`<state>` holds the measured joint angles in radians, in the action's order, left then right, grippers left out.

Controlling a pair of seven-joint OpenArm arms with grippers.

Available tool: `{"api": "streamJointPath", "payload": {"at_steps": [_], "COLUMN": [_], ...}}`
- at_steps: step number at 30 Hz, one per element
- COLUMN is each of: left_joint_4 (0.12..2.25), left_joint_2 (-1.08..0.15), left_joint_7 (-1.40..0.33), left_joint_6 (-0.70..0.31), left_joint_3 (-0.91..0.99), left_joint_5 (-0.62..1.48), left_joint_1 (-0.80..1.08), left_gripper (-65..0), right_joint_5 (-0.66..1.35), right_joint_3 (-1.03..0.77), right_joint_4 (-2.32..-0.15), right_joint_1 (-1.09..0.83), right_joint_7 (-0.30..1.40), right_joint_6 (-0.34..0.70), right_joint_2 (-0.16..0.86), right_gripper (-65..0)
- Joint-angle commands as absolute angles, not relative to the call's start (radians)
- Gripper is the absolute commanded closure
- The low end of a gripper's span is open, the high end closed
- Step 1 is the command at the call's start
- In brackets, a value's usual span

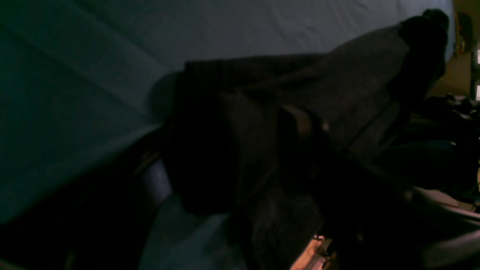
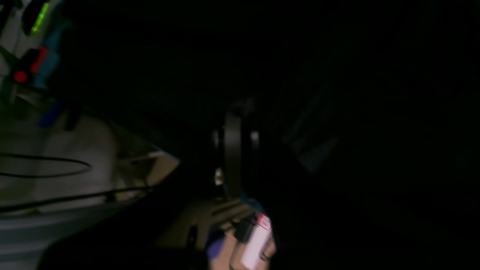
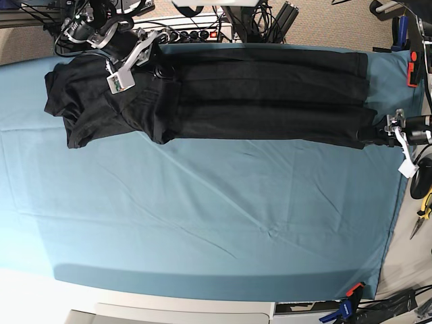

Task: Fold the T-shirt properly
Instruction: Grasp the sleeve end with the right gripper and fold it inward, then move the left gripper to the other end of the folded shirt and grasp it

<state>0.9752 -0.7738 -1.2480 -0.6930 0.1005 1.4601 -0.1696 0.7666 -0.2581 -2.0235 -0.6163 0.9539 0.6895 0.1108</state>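
The black T-shirt (image 3: 270, 94) lies stretched in a long band across the far side of the table, with its bunched sleeve end at the left. My left gripper (image 3: 379, 132) is at the band's right end, part open. In the left wrist view the dark T-shirt (image 1: 348, 86) lies between the open fingers, on the teal cloth. My right gripper (image 3: 156, 66) is well above the table at the shirt's far left part. The right wrist view is nearly black with cloth, and only one dark finger (image 2: 232, 150) shows.
A teal table cloth (image 3: 202, 216) covers the table. Cables and a power strip (image 3: 196, 30) sit behind the far edge. A red clamp (image 3: 413, 67) and pliers (image 3: 424, 209) are off the right edge. Blue-and-orange clamps (image 3: 347, 307) hold the near right corner.
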Motion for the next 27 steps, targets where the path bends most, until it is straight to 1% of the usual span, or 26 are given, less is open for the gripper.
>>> {"api": "streamJointPath", "payload": {"at_steps": [1, 2, 3, 4, 5, 6, 8, 13, 15, 17, 21, 25, 27], "left_joint_4": [0.987, 0.987, 0.987, 0.987, 0.987, 0.987, 0.987, 0.987, 0.987, 0.987, 0.987, 0.987, 0.987], "left_joint_2": [-0.803, -0.801, -0.8, -0.798, -0.797, -0.796, -0.793, -0.766, -0.751, -0.74, -0.739, -0.753, -0.773], "left_joint_7": [-1.24, -1.24, -1.24, -1.24, -1.24, -1.24, -1.24, -1.24, -1.241, -1.241, -1.236, -1.236, -1.228], "left_joint_6": [-0.698, -0.698, -0.698, -0.698, -0.698, -0.698, -0.698, -0.698, -0.698, -0.698, -0.698, -0.698, -0.682], "left_joint_3": [0.112, 0.112, 0.112, 0.112, 0.112, 0.112, 0.112, 0.112, 0.112, 0.112, 0.131, 0.21, 0.239], "left_joint_5": [1.484, 1.484, 1.484, 1.484, 1.484, 1.484, 1.484, 1.484, 1.484, 1.484, 1.484, 1.484, 1.459], "left_joint_1": [-0.191, -0.191, -0.191, -0.191, -0.191, -0.191, -0.191, -0.186, -0.179, -0.175, -0.175, -0.175, -0.17], "left_gripper": [-35.2, -35.2, -35.2, -35.2, -35.2, -35.2, -35.2, -35.2, -35.2, -35.2, -35.2, -35.2, -35.2], "right_joint_5": [0.786, 0.785, 0.785, 0.785, 0.785, 0.785, 0.81, 1.0, 1.04, 1.031, 0.937, 0.873, 0.845], "right_joint_3": [-0.263, -0.263, -0.263, -0.263, -0.263, -0.263, -0.263, -0.262, -0.263, -0.263, -0.263, -0.263, -0.263], "right_joint_4": [-2.042, -2.042, -2.042, -2.042, -2.042, -2.042, -2.042, -2.06, -2.1, -2.158, -2.267, -2.291, -2.291], "right_joint_1": [-0.622, -0.624, -0.627, -0.632, -0.638, -0.645, -0.658, -0.671, -0.67, -0.664, -0.66, -0.659, -0.659], "right_joint_7": [0.935, 0.933, 0.931, 0.926, 0.92, 0.912, 0.91, 0.955, 0.954, 0.953, 0.936, 0.91, 0.904], "right_joint_6": [0.698, 0.698, 0.698, 0.698, 0.698, 0.698, 0.698, 0.698, 0.698, 0.698, 0.698, 0.698, 0.698], "right_joint_2": [0.116, 0.116, 0.116, 0.116, 0.116, 0.116, 0.116, 0.107, 0.094, 0.076, 0.041, 0.042, 0.042], "right_gripper": [0.0, -6.3, -14.4, -21.0, -25.1, -26.2, -26.2, -26.2, -26.2, -26.2, -26.2, -26.2, -26.2]}}
